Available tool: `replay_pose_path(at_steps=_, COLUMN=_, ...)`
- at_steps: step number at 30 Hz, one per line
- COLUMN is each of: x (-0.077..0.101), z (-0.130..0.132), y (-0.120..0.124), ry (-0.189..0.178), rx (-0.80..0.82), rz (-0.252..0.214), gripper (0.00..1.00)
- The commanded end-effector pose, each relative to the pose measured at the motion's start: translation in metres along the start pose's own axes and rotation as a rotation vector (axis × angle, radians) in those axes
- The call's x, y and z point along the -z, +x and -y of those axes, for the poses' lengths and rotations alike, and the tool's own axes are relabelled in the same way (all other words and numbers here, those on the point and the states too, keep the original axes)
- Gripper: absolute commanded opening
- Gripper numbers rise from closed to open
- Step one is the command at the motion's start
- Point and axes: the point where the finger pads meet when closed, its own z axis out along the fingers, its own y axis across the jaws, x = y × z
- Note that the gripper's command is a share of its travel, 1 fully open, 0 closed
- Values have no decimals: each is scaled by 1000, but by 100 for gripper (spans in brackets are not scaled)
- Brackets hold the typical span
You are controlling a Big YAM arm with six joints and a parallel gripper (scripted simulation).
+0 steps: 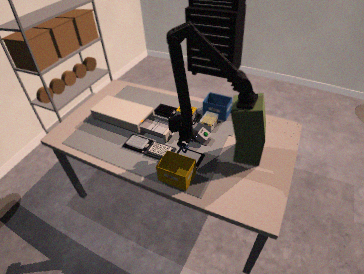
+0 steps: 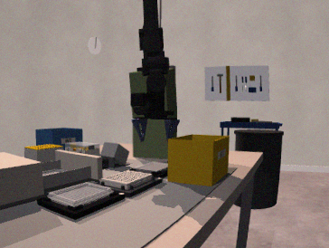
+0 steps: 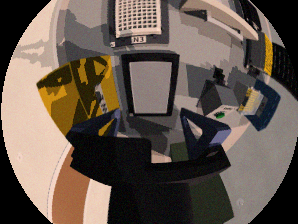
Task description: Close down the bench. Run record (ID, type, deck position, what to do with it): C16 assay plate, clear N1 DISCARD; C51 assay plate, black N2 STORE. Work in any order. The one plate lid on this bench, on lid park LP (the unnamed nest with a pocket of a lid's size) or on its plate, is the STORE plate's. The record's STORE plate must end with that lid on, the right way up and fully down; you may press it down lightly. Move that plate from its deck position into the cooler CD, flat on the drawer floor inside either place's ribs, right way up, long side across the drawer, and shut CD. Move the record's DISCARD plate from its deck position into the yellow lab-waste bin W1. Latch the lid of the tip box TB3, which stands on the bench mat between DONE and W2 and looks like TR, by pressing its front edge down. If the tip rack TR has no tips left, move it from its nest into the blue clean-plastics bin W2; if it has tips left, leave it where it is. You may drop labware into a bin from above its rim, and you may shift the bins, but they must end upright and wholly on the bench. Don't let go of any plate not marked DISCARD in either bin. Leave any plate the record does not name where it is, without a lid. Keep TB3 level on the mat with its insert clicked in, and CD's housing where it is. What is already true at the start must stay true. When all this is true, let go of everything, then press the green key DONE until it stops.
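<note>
Lid pick-up looks like the step in hand, judging by where the arm hangs. Tool (image 3: 150, 119) is spread fully wide w/ nothing between its fingers, pointing straight down over the flat grey lid (image 3: 150, 84). That lid lies in the dark-framed lid park (image 3: 121, 90) at the end of the nest row, just beside the yellow bin W1 (image 1: 172, 175).

In the wrist view the lid sits roughly centred between the two blue fingers, long side running away from the camera, so the fingers would straddle its short width. Exterior view shows the tool (image 2: 155, 131) well above the lid (image 2: 154, 167), w/ a clear gap under the tips.

How to do it well, imo:
- Come straight down, no sideways drift. The bin wall is close on one side and a finger could clip it.
- Keep the wrist square to the lid's edges so both pads meet the rim at once and it doesn't twist in the pocket.
- Stop low enough to catch the lid's skirt, but not so low that the tips jam on the park's frame.
- Close gently, since a thin lid prob. flexes or pops out if squeezed hard.
- Lift vertically until clear of the pocket before moving along the row.

Next nest along holds a plate w/ a white dotted well grid (image 3: 139, 10), and beyond it is a paler plate (image 1: 136, 143). Can't tell from these views which one is the black STORE plate, and the dotted plate's nest label reads N3. Both plates sit lidless in their nests on the surface (image 1: 250, 200).
</note>
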Motion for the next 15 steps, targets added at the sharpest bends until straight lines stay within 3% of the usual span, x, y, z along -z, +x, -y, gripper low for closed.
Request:
replay_pose_path(at_steps=1, x=-6, z=2, y=-7, ry=-5, rx=-7, rz=13, gripper=100)
replay_pose_path(at_steps=13, x=-20, z=2, y=-7, ry=-5, rx=-7, rz=12, gripper=100)
replay_pose_path(at_steps=14, x=-11, z=-5, y=-20, ry=-23, rx=-12, rz=44, gripper=100)
replay_pose_path(at_steps=15, x=-19, z=0, y=-11, ry=-12, rx=-9, rz=23, gripper=100)
